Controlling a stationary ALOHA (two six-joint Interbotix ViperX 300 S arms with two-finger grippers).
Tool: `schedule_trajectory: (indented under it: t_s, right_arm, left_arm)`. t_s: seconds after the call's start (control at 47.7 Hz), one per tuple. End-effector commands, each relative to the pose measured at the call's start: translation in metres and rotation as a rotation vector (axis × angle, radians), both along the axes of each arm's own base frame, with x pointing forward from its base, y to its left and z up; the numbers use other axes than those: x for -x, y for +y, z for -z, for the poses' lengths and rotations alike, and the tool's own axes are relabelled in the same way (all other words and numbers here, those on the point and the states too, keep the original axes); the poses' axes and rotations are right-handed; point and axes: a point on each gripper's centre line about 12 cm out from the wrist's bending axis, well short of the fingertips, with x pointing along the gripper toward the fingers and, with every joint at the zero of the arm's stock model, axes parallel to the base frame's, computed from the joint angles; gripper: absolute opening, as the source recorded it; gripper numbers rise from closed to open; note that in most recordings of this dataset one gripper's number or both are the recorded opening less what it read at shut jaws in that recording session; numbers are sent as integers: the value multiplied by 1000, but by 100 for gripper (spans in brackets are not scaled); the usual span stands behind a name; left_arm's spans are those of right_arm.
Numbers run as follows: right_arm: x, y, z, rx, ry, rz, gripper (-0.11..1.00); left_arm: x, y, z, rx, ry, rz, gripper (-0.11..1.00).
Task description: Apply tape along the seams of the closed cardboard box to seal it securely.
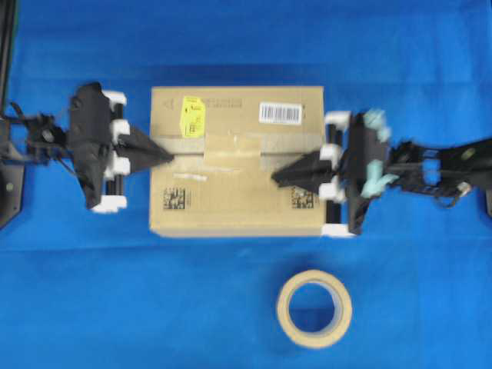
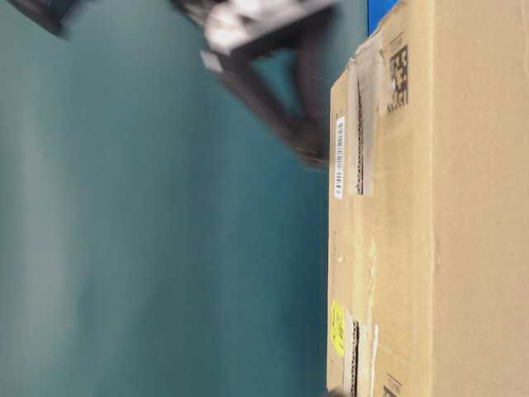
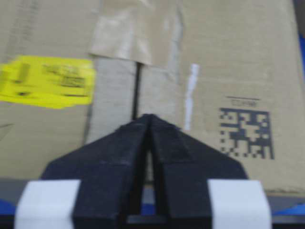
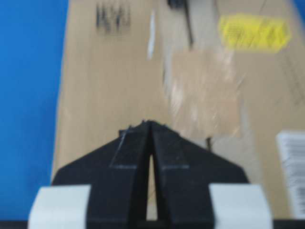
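Observation:
The cardboard box [image 1: 237,196] lies in the middle of the blue table, with a yellow sticker [image 1: 192,117] and a white barcode label [image 1: 280,112] on top. Its seam [image 1: 188,157] runs left to right, edged with greyish old tape. A tan piece of tape [image 1: 233,147] lies flat over the seam's middle; it also shows in the left wrist view [image 3: 136,36] and the right wrist view [image 4: 205,93]. My left gripper [image 1: 171,156] is shut and empty, tips over the seam's left end [image 3: 137,90]. My right gripper [image 1: 274,177] is shut and empty over the box top, right of the tape piece.
A ring-shaped tan tape roll [image 1: 314,308] lies on the blue cloth in front of the box, right of centre. Two black data-matrix codes [image 1: 174,199] [image 1: 303,199] are on the box's front half. The table-level view shows the box side [image 2: 463,207] turned sideways.

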Motion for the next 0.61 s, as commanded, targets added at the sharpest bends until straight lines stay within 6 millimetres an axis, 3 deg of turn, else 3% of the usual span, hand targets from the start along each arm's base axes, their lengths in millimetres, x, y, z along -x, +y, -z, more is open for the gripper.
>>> schedule_trajectory:
  t_s: [0.0, 0.336, 0.587]
  right_arm:
    - [13, -4, -27, 12, -70, 0, -1]
    - [78, -12, -52, 13, -150, -16, -1]
    - [112, -13, -44, 4, -136, -36, -1]
  left_arm:
    - [10, 0, -21, -10, -55, 3, 0]
    - [66, -3, -49, -14, -153, 5, 0]
    - [93, -5, -46, -14, -170, 6, 0]
